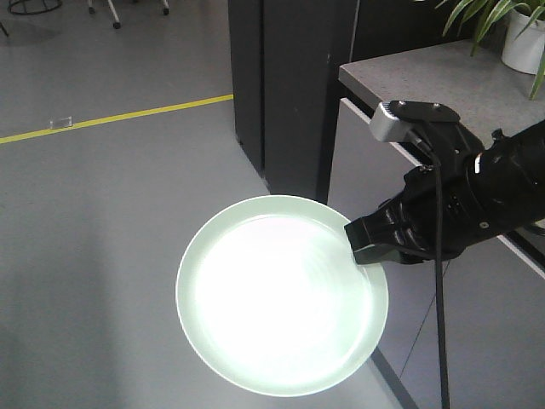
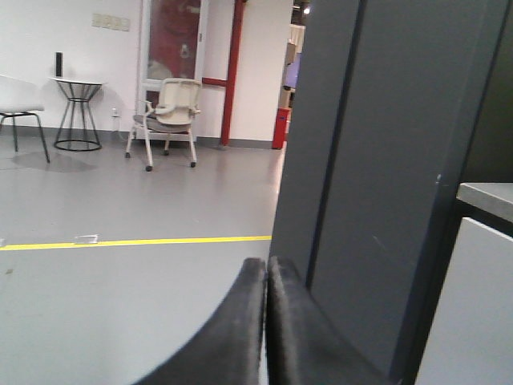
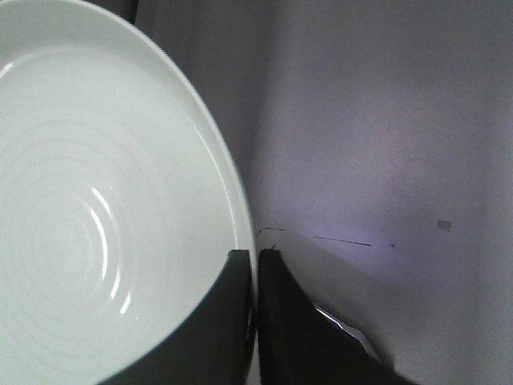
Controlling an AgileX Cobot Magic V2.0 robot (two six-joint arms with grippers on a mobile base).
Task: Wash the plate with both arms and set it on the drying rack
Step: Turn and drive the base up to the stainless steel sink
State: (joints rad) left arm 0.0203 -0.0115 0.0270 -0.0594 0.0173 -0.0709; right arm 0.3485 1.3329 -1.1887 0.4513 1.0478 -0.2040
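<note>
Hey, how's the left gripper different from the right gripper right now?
The right gripper is clamped on the rim of the plate; the left gripper is closed on nothing. The right gripper's view is largely filled by the plate, while the left gripper faces open floor and a dark cabinet. Both are black and shut.

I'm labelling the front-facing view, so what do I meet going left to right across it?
plate → right gripper clamped on its rim → white plant pot on the counter. The yellow floor line and dark cabinet overlap the plate's span, so they are left out.
</note>
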